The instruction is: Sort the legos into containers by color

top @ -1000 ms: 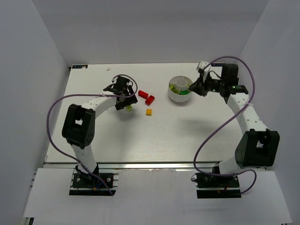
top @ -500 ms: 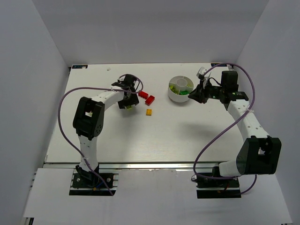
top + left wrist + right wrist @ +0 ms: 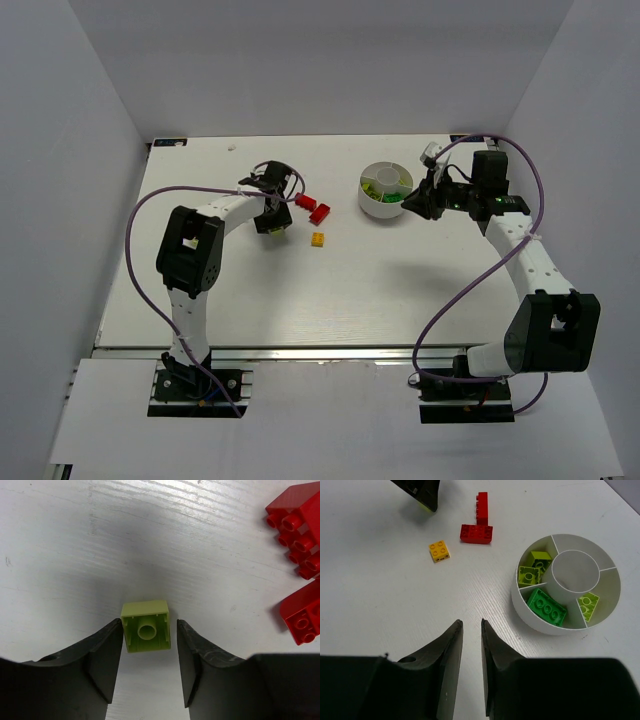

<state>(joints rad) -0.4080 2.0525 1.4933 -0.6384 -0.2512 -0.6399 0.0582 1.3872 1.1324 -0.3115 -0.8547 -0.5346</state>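
Left gripper (image 3: 149, 626) is down at the bench (image 3: 60, 540), fingers spread. A yellow-green brick (image 3: 146, 626) sits between the fingertips. The brick lies flat on the bench, hollow underside up. The left finger (image 3: 106, 662) is at or against the brick's side, and there is a thin gap at the right finger (image 3: 192, 665), so it is straddled, not clearly pinched. Two red bricks (image 3: 295, 510) (image 3: 302, 615) lie to the right of that gripper in the wrist view, near but apart from it. In the top view they are just right of the left gripper (image 3: 272, 222). A yellow brick (image 3: 318, 239) lies nearer the arm bases than the reds, apart from them.

Right gripper (image 3: 471, 630) has its fingers nearly together with a narrow slit between them, holding nothing, bare bench showing through. A round white dish (image 3: 530, 615) sits ahead and to the right in its wrist view. In the top view the right gripper (image 3: 412, 203) is just beside the dish (image 3: 384, 208), on its right side, and whether they touch cannot be told. A dark green brick (image 3: 547, 607) is in the near wedge. Two yellow-green bricks (image 3: 540, 560) (image 3: 527, 575) are in the wedge left of the centre cup. One more yellow-green brick (image 3: 588, 605) is in the wedge to the right.
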